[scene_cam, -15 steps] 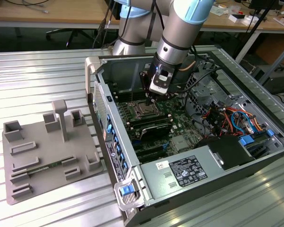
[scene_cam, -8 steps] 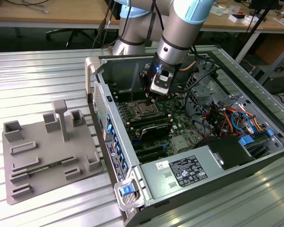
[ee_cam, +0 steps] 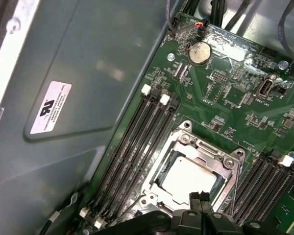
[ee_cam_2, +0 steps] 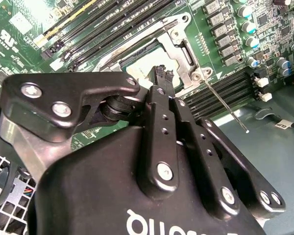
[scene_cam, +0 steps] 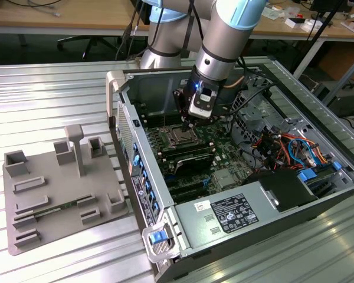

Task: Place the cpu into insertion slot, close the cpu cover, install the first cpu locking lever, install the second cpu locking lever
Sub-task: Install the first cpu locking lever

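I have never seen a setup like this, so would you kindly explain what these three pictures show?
This is one robot arm reaching into an open computer case that lies on a ribbed metal table; a grey parts tray sits at the exterior view's left. That picture comes from a camera off the arm. The two wrist views come from cameras on the arm, looking past its black gripper. They show the cpu seated on the green motherboard, with the cpu cover lying over its edges. The gripper hangs just above, shut, holding nothing. A thin wire lever sticks out beside the cover.
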{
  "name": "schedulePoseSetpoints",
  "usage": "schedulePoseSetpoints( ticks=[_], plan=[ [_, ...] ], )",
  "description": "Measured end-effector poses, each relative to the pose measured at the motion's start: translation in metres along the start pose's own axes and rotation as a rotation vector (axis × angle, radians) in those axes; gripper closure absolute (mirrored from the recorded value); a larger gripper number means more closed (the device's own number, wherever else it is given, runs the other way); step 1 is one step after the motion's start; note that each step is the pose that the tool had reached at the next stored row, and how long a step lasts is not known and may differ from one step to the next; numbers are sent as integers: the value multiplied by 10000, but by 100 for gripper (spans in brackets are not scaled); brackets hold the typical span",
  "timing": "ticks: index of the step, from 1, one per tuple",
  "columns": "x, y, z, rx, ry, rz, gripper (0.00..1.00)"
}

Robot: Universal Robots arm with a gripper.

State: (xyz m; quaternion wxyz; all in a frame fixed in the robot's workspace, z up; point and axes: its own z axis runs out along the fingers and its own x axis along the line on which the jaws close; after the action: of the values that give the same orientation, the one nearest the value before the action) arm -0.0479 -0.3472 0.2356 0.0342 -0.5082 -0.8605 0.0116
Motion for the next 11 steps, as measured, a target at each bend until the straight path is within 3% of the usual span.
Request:
schedulePoseSetpoints(
  ticks=[11],
  plan=[
    [0, 0, 0, 21, -24, -428, 89]
  ],
)
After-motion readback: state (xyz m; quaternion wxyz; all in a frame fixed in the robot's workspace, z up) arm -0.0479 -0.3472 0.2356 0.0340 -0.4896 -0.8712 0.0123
